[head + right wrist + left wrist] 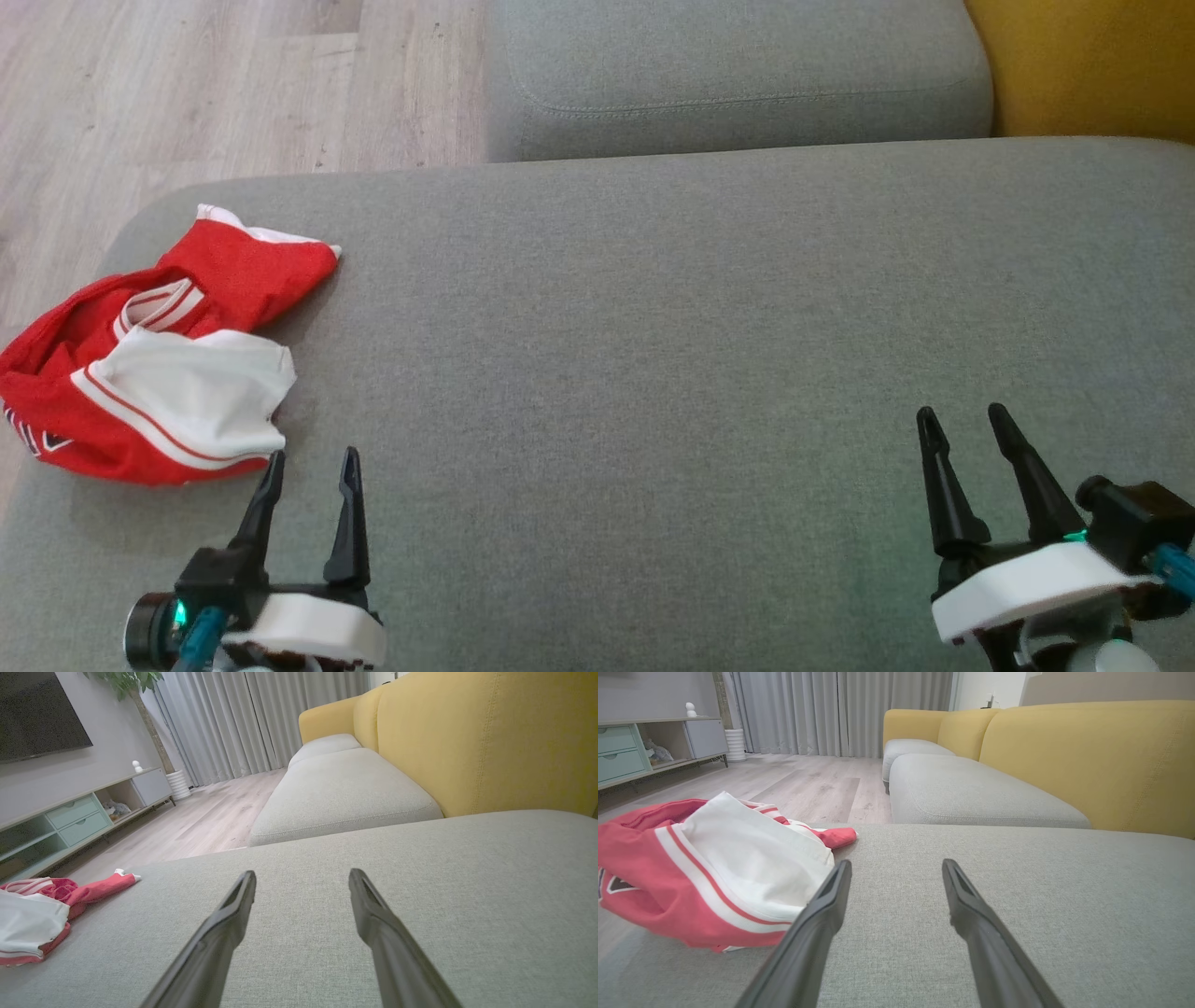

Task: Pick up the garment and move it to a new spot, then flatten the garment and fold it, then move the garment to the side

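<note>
The garment (pixel 159 355) is a red top with white panels and striped trim, lying crumpled at the left end of the grey cushion (pixel 653 355). It also appears in the left wrist view (pixel 710 877) and far left in the right wrist view (pixel 42 914). My left gripper (pixel 311 455) stands open just below and right of the garment, its left fingertip close to the white hem, with nothing between the fingers. At the lower right, my right gripper (pixel 962 413) is open and empty, far from the cloth.
A second grey seat cushion (pixel 738 75) lies beyond, with the yellow sofa back (pixel 1083 65) to the right. Wooden floor (pixel 187 93) borders the cushion's left and far-left edge. A low TV cabinet (pixel 79 816) and grey curtains (pixel 840 714) stand across the room.
</note>
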You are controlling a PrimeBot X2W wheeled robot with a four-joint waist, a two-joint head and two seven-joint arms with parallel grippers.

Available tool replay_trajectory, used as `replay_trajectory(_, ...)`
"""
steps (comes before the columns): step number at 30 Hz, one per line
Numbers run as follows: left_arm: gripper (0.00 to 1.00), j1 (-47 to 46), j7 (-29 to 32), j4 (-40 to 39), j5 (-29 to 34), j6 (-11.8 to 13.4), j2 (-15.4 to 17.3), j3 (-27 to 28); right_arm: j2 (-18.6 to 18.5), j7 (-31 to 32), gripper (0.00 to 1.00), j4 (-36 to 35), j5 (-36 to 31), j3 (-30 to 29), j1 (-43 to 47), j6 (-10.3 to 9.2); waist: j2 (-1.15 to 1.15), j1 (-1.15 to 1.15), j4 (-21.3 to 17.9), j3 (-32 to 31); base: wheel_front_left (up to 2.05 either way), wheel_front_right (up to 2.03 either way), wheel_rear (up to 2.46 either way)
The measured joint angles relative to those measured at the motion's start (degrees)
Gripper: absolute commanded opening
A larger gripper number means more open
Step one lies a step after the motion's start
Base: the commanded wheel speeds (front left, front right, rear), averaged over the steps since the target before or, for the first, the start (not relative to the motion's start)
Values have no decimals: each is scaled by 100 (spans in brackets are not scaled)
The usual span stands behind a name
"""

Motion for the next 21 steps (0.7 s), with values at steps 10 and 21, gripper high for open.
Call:
replay_trajectory(10,100,-1,68,38,319,78,4,-3,18,5,100,-148,-558,0,7,0,0,0,15,-10,0,0,0)
replay_trajectory(21,100,20,135,46,219,100,2,2,105,8,100,-145,-390,-65,8,0,0,0,20,4,0,0,0)
